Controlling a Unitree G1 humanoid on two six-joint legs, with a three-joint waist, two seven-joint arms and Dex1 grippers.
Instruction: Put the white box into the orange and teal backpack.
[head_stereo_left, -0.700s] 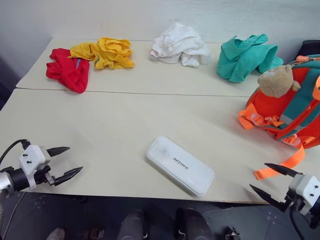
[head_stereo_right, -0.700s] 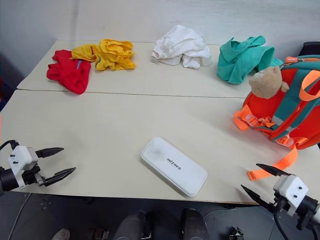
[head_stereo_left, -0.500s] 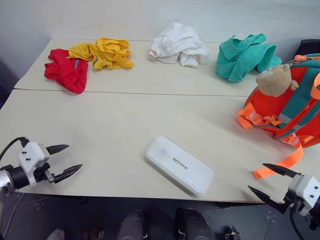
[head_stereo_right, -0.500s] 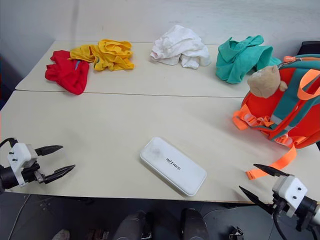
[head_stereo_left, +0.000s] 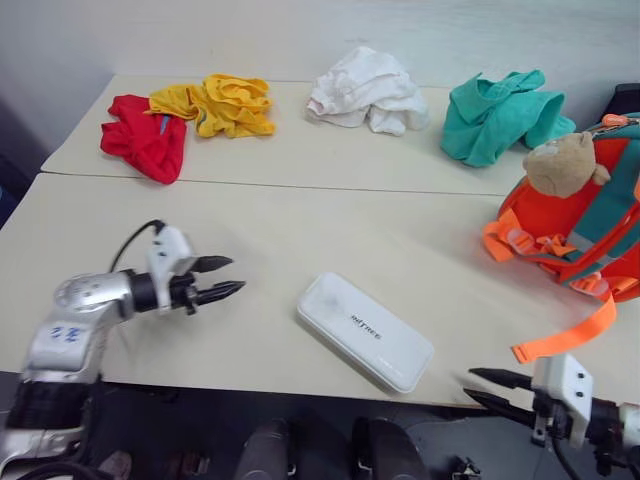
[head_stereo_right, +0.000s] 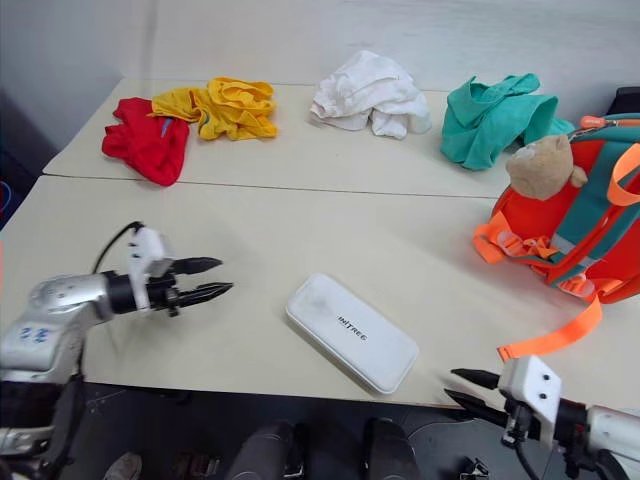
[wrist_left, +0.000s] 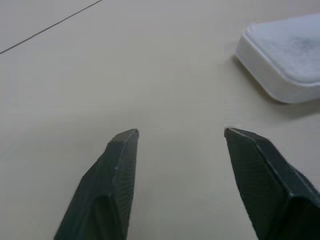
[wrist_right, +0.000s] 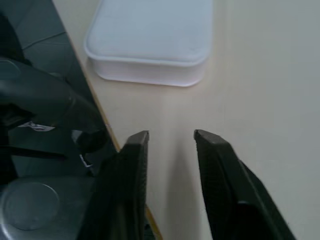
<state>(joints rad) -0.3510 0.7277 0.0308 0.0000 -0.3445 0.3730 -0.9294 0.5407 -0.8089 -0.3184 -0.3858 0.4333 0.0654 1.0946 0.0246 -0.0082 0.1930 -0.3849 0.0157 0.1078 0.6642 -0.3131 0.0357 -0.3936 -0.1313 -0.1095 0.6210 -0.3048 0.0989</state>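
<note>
- left eye view: the white box (head_stereo_left: 363, 331) lies flat near the front edge of the table (head_stereo_left: 300, 215), its long axis running diagonally from far-left to near-right. the left gripper (head_stereo_left: 222, 278) hovers over the table to the left of the box, tips pointing right toward the box's far-left end, fingers a little apart and holding nothing. the right gripper (head_stereo_left: 487, 388) sits off the near edge, to the right of the box's near-right end, fingers slightly apart and empty. both arms look about equally close, one at each end.
- right eye view: the orange and teal backpack (head_stereo_right: 582, 223) stands at the right edge of the table, well apart from the box, with loose orange straps trailing toward the near side. it lies on the right arm's side.
- left wrist view: two black fingertips (wrist_left: 124, 145) stand apart over bare table; a rounded corner of the box is ahead and off to one side, not between them.
- right wrist view: the fingers are narrowly parted at the table's edge, with the box's short end straight ahead, near but untouched.
</note>
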